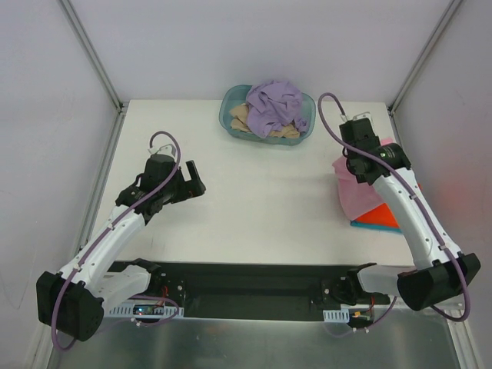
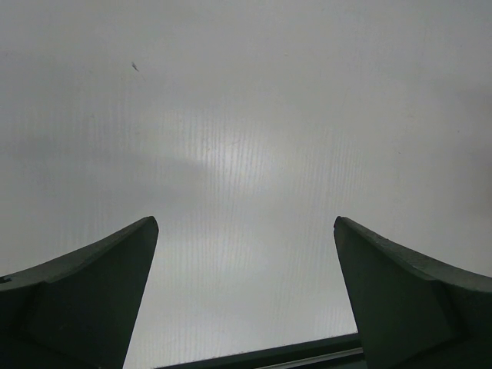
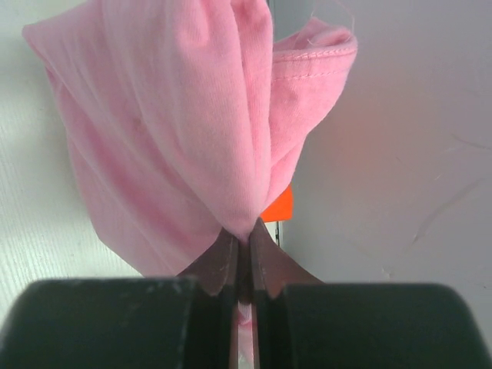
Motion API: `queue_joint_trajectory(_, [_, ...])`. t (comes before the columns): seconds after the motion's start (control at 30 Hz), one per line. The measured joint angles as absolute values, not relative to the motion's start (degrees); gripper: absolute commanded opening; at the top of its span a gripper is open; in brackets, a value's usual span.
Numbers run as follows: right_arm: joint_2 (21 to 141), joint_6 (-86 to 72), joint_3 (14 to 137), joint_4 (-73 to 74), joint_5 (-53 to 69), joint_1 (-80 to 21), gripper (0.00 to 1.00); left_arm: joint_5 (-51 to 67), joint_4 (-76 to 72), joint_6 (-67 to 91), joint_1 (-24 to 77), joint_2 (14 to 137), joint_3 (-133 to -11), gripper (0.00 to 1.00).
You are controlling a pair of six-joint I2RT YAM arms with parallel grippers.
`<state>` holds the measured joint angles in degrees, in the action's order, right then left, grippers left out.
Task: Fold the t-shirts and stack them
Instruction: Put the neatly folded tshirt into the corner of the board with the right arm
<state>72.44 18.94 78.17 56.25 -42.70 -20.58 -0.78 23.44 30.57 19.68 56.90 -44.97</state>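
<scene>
My right gripper (image 3: 244, 240) is shut on the pink t-shirt (image 3: 177, 131), which hangs bunched from its fingertips. From above, the pink t-shirt (image 1: 352, 192) drapes below the right gripper (image 1: 355, 165) at the table's right side, over a folded orange-red t-shirt (image 1: 384, 216) that lies on a teal one (image 1: 361, 225). A lavender t-shirt (image 1: 273, 105) and a tan t-shirt (image 1: 240, 117) sit crumpled in the basket. My left gripper (image 1: 194, 183) stands open over the bare table on the left, with nothing between its fingers (image 2: 100, 284).
The teal translucent basket (image 1: 227, 115) stands at the back centre of the white table (image 1: 261, 200). Metal frame posts rise at the back corners. A black base rail (image 1: 254, 288) runs along the near edge.
</scene>
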Motion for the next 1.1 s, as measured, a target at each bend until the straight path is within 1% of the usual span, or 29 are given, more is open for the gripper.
queue_joint_trajectory(0.27, [72.47,18.92,83.26,59.35,-39.29,-17.37,0.01,-0.86,23.44,30.57,19.38,56.90,-44.95,0.99])
queue_joint_trajectory(0.53, [73.60,21.61,81.28,59.40,-33.41,-9.43,0.01,-1.63,23.44,30.55,19.38,56.93,-44.95,0.99])
queue_joint_trajectory(0.67, [77.71,22.96,80.31,58.63,-30.96,-2.83,0.01,-1.76,23.44,30.55,19.38,56.95,-44.93,0.99])
queue_joint_trajectory(0.8, [83.40,22.79,79.79,56.90,-31.18,3.03,0.02,-1.85,23.44,30.55,19.35,56.95,-44.84,0.99])
queue_joint_trajectory(1.1, [92.09,21.17,78.81,54.06,-36.56,8.25,0.04,-2.11,23.44,30.52,19.00,57.12,-44.73,0.99])
